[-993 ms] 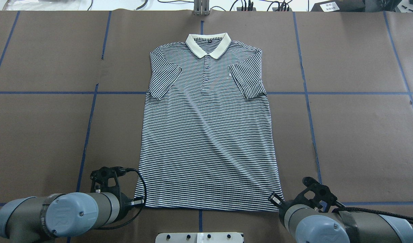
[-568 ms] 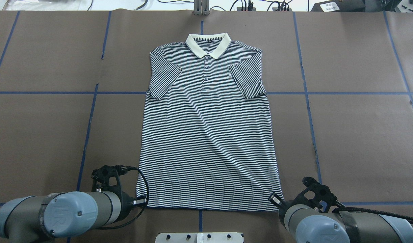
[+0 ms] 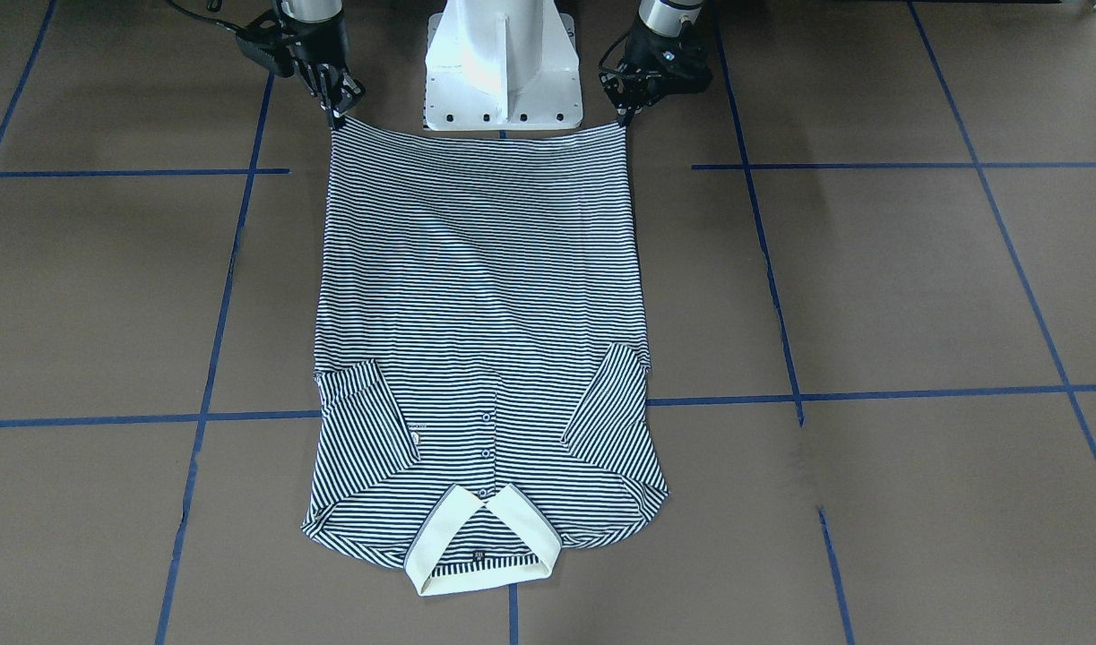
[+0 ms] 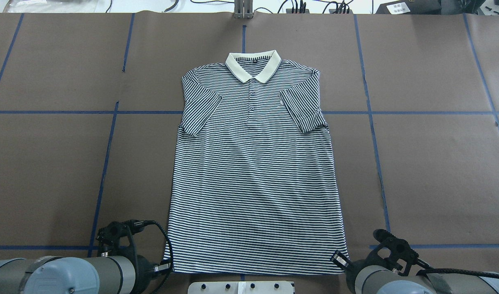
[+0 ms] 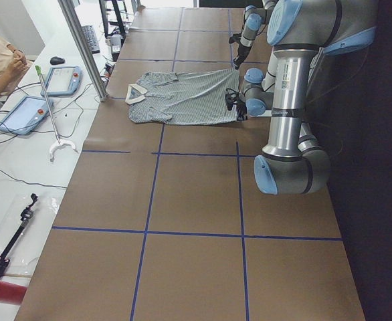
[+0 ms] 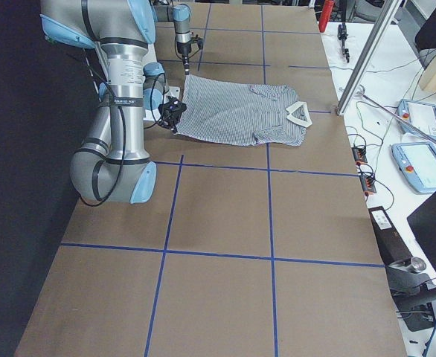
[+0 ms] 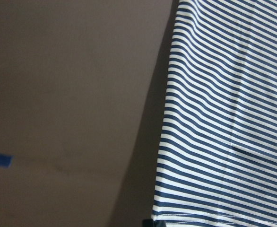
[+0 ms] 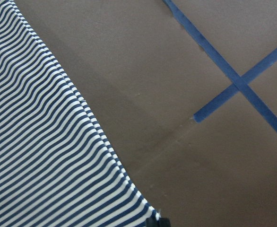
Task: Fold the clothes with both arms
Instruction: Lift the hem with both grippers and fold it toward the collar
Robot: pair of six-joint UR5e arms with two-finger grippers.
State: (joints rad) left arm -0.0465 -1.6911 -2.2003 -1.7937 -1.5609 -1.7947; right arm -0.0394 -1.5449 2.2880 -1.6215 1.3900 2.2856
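The striped polo shirt [image 4: 255, 183] lies face up on the brown table with its near hem held up, cream collar [image 4: 253, 65] at the far end, both sleeves folded in over the chest. My left gripper [image 4: 167, 267] is shut on the near left hem corner. My right gripper [image 4: 341, 261] is shut on the near right hem corner. In the front-facing view the shirt [image 3: 480, 296] stretches from the left gripper [image 3: 623, 121] and the right gripper [image 3: 337, 115] down to the collar. The wrist views show striped cloth [image 7: 223, 118] [image 8: 44, 156] with a fingertip at each corner.
The white pedestal base [image 3: 503, 63] stands between the two arms just behind the hem. Blue tape lines [image 4: 106, 163] cross the brown table. A metal post [image 4: 243, 10] stands at the far edge. An operators' bench with tablets [image 5: 22, 110] runs beyond it.
Both grippers have pulled back toward the robot's base with the hem corners in them. The whole shirt has slid toward the robot, its near hem lifted off the table.
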